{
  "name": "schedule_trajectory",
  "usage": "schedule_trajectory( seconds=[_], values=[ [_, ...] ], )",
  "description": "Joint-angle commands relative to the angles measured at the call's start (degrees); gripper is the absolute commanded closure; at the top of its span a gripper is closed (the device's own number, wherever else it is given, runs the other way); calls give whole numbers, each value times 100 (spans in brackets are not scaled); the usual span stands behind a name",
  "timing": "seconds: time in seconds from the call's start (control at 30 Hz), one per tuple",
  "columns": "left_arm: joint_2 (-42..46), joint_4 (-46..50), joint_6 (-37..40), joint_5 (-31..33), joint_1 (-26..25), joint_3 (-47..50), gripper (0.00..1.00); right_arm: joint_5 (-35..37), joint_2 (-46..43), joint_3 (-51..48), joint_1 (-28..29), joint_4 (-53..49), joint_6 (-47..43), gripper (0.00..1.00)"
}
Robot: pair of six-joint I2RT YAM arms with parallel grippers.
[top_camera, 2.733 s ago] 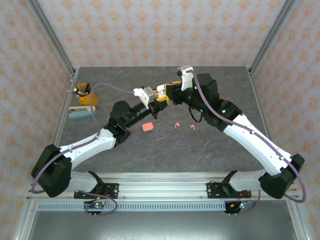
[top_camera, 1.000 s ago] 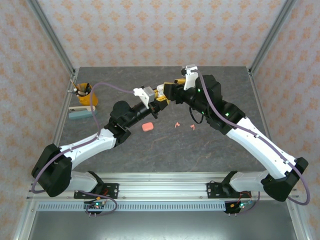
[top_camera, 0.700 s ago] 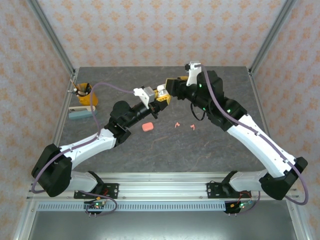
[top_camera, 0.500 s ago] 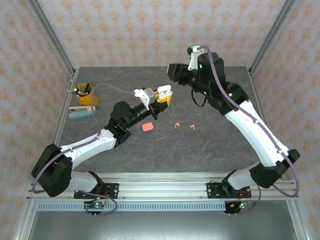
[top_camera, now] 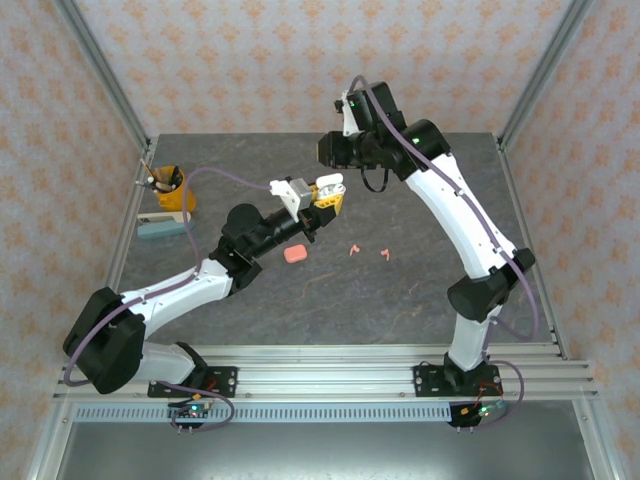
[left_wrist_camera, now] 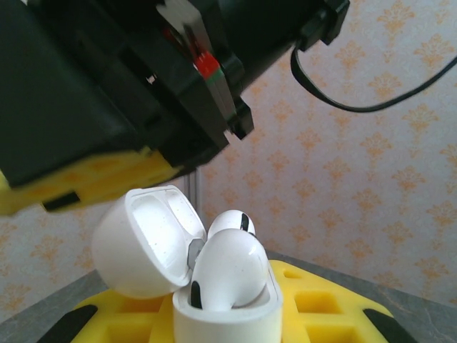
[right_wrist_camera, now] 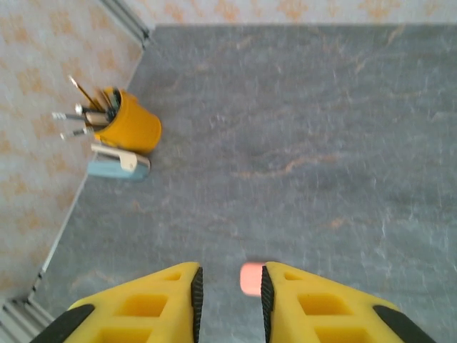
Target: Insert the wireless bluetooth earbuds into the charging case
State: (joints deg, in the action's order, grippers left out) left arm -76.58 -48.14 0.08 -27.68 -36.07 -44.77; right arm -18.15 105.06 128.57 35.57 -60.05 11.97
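White earbuds (left_wrist_camera: 230, 266) are seated in the open charging case (left_wrist_camera: 232, 325) clamped by the left gripper (top_camera: 330, 191); overhead, pink earbuds (top_camera: 353, 249) are seen near it; right gripper (right_wrist_camera: 228, 284) narrowly parted, empty.

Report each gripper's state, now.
Left gripper: closed on the open white charging case.
Right gripper: slightly open, holding nothing.

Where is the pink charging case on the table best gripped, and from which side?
Probably from straight above, closing across its shorter width onto the two long edges. The pink charging case lies flat on the table, a low rounded shape, so a sideways approach finds little height to hold. The left arm hangs close beside it, so the right gripper seems better.
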Motion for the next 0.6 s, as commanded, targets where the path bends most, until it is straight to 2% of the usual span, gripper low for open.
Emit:
schedule_trajectory(
  seconds=[0.0,0.33,0.47,0.57],
  values=[
    [-49,-60,172,125,-45,4,100,-311,-206,-43,-24,-477,-190,73],
    [-342,-120,88,358,-23,-153,100,-313,-1516,-1835,-24,43,-69,79],
    [-523,-146,-49,366,-4,-231,100,564,-1961,-2309,-51,375,232,74],
    [-705,77,-186,552,26,-340,100,1199,-2213,-2670,-286,609,619,72]
  ],
)
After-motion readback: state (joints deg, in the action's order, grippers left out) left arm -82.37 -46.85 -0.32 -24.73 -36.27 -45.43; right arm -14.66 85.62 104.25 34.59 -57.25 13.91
